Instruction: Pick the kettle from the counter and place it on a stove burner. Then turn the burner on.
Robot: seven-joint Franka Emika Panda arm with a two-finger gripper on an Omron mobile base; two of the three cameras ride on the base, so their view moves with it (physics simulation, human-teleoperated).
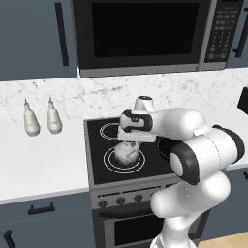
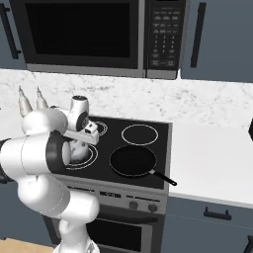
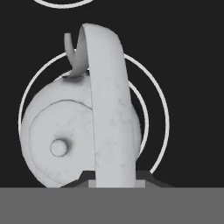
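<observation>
The fingers [image 3: 114, 178] pinched the kettle's [image 3: 78, 131] handle over the wide front burner [image 1: 124, 159]. Placing was under way; next, lower, release, then the knob.

Kettle [image 1: 127, 151] mostly visible below the hand in left base view; in right base view arm covers only part of it [image 2: 78, 149]. Hand view: kettle handle [image 3: 109, 118] covers the fingertips, bottom of body cut off. Stove burner [image 1: 109, 163] partly covered by kettle. Knob markings too small to read. Dark object [image 1: 243, 100] cut by right edge, can't ID.
</observation>
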